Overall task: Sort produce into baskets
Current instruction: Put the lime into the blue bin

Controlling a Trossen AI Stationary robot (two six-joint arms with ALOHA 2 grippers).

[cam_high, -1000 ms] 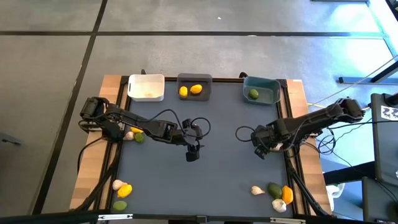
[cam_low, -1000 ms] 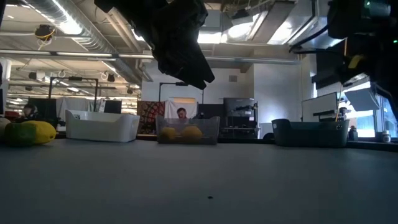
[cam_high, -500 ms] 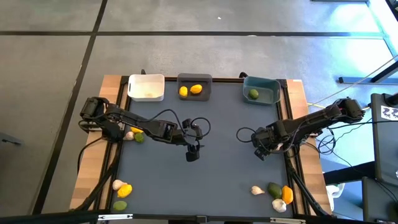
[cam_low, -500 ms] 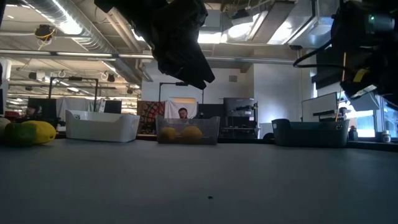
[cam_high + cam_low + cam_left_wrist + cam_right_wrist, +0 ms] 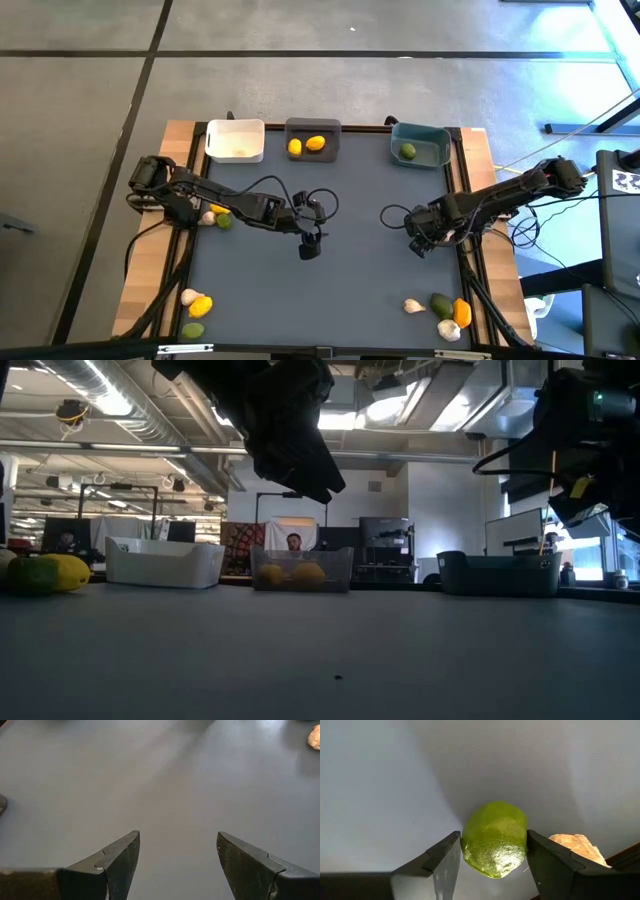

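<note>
My right gripper (image 5: 420, 243) stands near the table's right edge and is shut on a green lime (image 5: 495, 840). A whitish garlic bulb (image 5: 575, 847) lies on the table just right of the lime. My left gripper (image 5: 310, 248) hangs open and empty over bare table at the middle (image 5: 177, 837). The white basket (image 5: 212, 140), the dark grey basket (image 5: 313, 124) with two lemons (image 5: 305, 146), and the teal basket (image 5: 420, 130) with one lime (image 5: 408, 151) stand along the far edge. My right gripper pinches the lime between its two fingers, one finger on each of its opposite sides (image 5: 469, 845). The fingers (image 5: 540, 855) point almost straight down at it. Whether the lime is clear of the table, I cannot tell.
A garlic bulb, a lemon and a lime (image 5: 225, 222) lie by the left edge. More produce lies at the near left corner (image 5: 201, 306) and the near right corner (image 5: 441, 305). The wooden table border (image 5: 478, 150) runs along both sides.
In the low view my right arm has come down a little. My left arm has kept still.
</note>
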